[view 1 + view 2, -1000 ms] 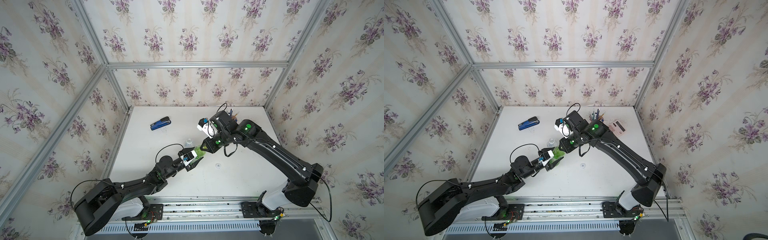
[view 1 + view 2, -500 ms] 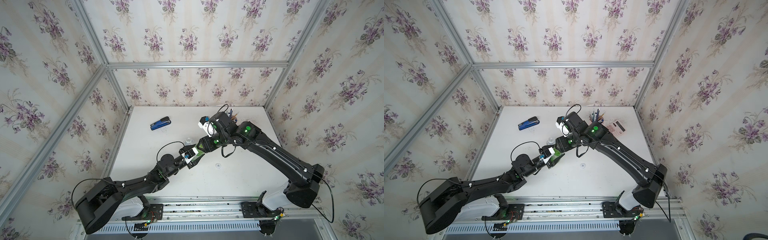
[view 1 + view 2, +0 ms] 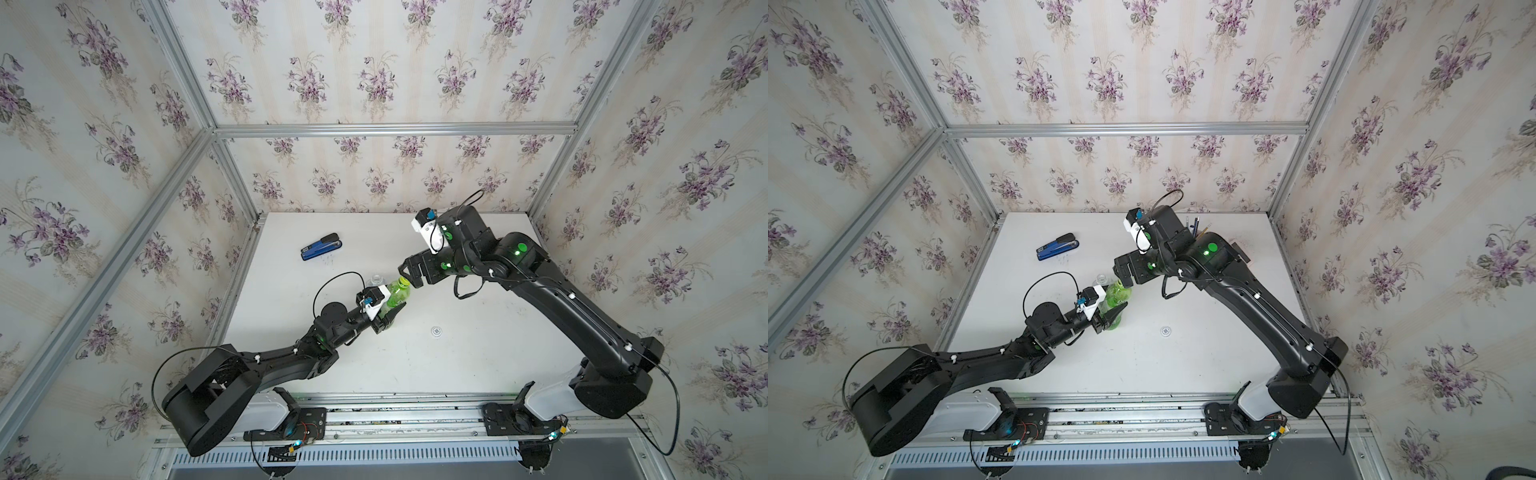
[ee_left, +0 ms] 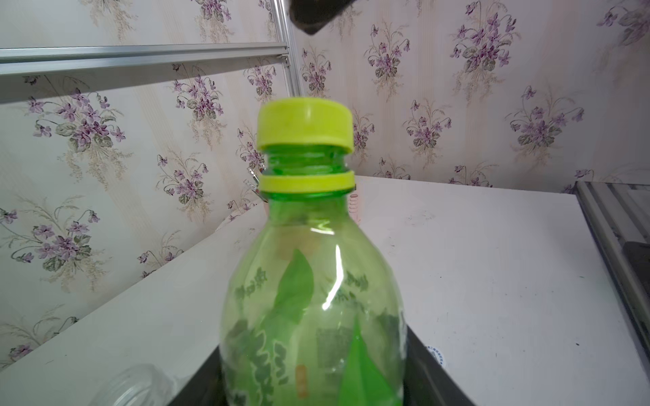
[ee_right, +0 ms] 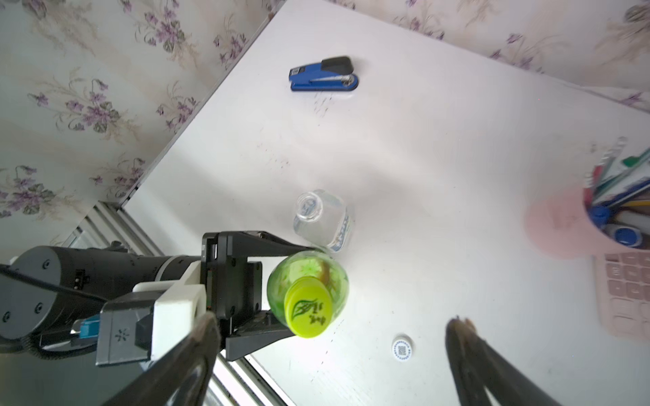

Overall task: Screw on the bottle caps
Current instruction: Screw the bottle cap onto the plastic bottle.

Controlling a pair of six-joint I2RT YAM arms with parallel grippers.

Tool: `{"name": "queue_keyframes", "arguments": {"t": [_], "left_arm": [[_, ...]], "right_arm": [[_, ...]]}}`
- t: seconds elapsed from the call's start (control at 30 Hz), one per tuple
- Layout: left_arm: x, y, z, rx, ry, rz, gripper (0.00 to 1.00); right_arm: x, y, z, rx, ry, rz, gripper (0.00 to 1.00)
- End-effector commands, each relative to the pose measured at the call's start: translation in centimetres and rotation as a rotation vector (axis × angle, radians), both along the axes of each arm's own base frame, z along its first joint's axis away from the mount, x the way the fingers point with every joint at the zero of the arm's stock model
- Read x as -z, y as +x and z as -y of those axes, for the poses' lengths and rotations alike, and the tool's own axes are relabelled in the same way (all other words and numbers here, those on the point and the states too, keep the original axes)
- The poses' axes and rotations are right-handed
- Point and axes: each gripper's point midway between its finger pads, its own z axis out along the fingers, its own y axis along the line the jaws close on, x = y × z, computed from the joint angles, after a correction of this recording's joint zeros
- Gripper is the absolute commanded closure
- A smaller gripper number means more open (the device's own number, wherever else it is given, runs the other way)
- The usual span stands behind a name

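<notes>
Two caps pending | left gripper (image 5: 297, 291): clamped on green bottle (image 4: 309, 288), steadying it upright | right gripper (image 3: 406, 277): wide open, empty, just above yellow cap (image 4: 304, 123) high on neck, likely poised to twist | white cap (image 5: 402, 348): loose below it | clear bottle (image 5: 322, 219): open, beside left gripper

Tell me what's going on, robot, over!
Left gripper shut on green bottle. Right gripper open above yellow-green cap, cap on neck. White cap on table, clear bottle uncapped. Path clear.
</notes>
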Motion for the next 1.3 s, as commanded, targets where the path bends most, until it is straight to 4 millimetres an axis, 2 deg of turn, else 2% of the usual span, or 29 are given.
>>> {"name": "queue_keyframes", "arguments": {"t": [0.0, 0.07, 0.2, 0.47, 0.7, 0.93, 1.07, 1.27], "left_arm": [[-1.5, -0.4, 0.1, 0.037, -0.076, 0.009, 0.39], [-1.6, -0.6, 0.3, 0.057, -0.076, 0.009, 0.39], [-1.6, -0.8, 0.3, 0.065, -0.076, 0.010, 0.39], [-1.6, -0.8, 0.3, 0.066, -0.079, 0.010, 0.39], [-1.9, -0.9, 0.2, 0.068, -0.083, 0.014, 0.39], [-2.0, -1.2, 0.3, 0.082, -0.083, 0.022, 0.39], [-1.8, -1.1, 0.4, 0.083, -0.075, 0.019, 0.39], [-1.2, -0.5, 0.4, 0.061, -0.071, 0.001, 0.39]], "right_arm": [[-0.1, 0.7, 1.2, 0.010, -0.047, 0.059, 0.00], [0.9, 1.0, 1.6, 0.018, -0.080, 0.049, 0.00], [2.2, 0.8, 0.8, -0.007, -0.072, 0.012, 0.00], [3.2, 0.9, 0.0, -0.027, -0.069, -0.020, 0.00], [4.9, 0.2, 0.0, -0.046, -0.085, -0.067, 0.00], [5.5, 0.2, 0.1, -0.044, -0.104, -0.082, 0.00], [5.2, 0.0, -0.2, -0.059, -0.088, -0.087, 0.00], [2.8, -0.6, -1.0, -0.101, 0.000, -0.043, 0.00]]}}
